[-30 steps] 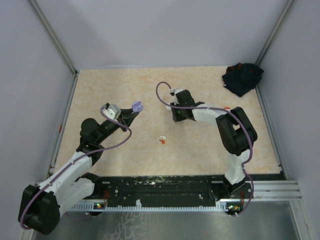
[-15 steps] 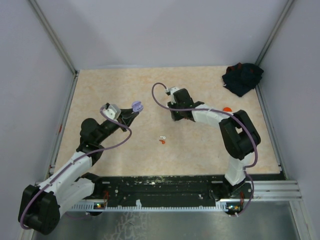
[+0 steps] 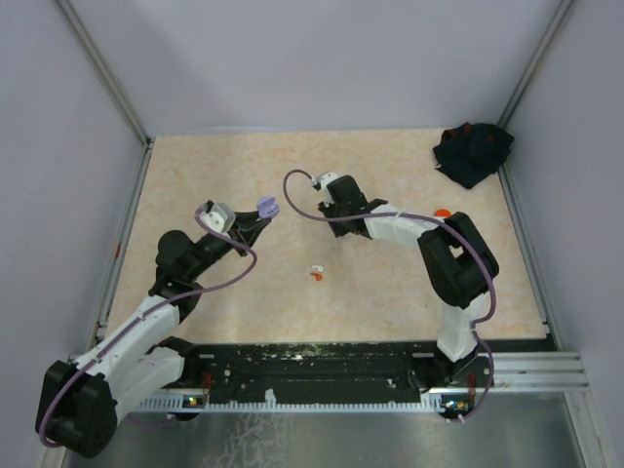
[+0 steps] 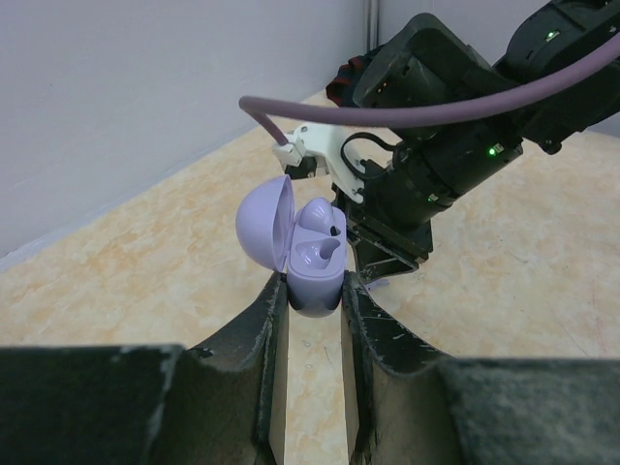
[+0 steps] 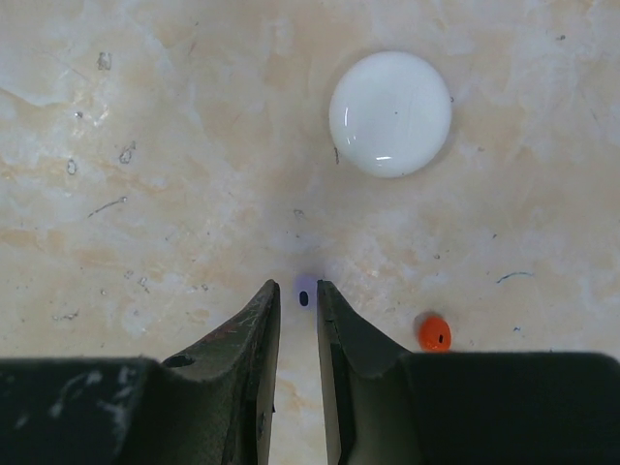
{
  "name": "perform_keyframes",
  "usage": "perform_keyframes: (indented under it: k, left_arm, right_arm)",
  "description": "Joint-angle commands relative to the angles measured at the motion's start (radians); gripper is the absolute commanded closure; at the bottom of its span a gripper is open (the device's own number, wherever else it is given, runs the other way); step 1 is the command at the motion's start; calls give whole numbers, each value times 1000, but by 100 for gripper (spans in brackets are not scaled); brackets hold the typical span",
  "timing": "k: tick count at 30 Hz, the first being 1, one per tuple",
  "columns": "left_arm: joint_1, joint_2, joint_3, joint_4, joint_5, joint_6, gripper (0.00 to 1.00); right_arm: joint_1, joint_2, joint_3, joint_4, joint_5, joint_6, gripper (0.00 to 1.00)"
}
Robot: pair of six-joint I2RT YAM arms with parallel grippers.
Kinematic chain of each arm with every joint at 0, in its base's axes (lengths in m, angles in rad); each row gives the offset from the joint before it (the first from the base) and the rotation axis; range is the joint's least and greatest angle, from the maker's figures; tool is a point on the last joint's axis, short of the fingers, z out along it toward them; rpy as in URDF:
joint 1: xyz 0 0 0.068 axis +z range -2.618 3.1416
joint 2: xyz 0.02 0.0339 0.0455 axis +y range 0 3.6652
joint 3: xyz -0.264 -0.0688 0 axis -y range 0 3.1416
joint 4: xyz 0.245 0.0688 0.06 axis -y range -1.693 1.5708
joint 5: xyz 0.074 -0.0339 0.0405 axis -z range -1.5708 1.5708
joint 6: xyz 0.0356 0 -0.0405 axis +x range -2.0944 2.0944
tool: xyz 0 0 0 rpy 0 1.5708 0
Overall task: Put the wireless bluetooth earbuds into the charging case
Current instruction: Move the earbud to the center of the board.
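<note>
Charging case [image 4: 312, 260] stands upright, open, gripped by left end effector [image 4: 314, 294]; right end effector [image 5: 298, 291] is partly open.

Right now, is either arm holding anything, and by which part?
The left gripper pinches the open lavender case by its lower half. Tips of the right gripper flank a tiny purple bit; grip unclear.

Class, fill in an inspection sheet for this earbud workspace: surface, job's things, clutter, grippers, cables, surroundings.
Surface: beige marbled table, scuffed.
Job's things: lavender case, open; red and white earbuds loose mid-table; tiny purplish bit between the right jaws.
Clutter: white disc, small orange piece, dark cloth.
Grippers: left gripper jaws shut on the case; right gripper jaws nearly together, grip uncertain.
Cables: purple cable looped along each arm.
Surroundings: grey walls.
</note>
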Motion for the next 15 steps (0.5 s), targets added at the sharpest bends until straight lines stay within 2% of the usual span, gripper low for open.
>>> perform_keyframes:
  k: [1, 11, 15]
  left_arm:
    - [6, -9, 32, 8, 10, 1, 100]
    - [7, -9, 31, 10, 14, -3, 100]
    - [7, -7, 31, 10, 16, -4, 100]
  right_arm:
    - [24, 28, 47, 23, 77, -40, 78]
    - [39, 67, 45, 26, 112, -60, 78]
    - [50, 67, 44, 16, 152, -71, 85]
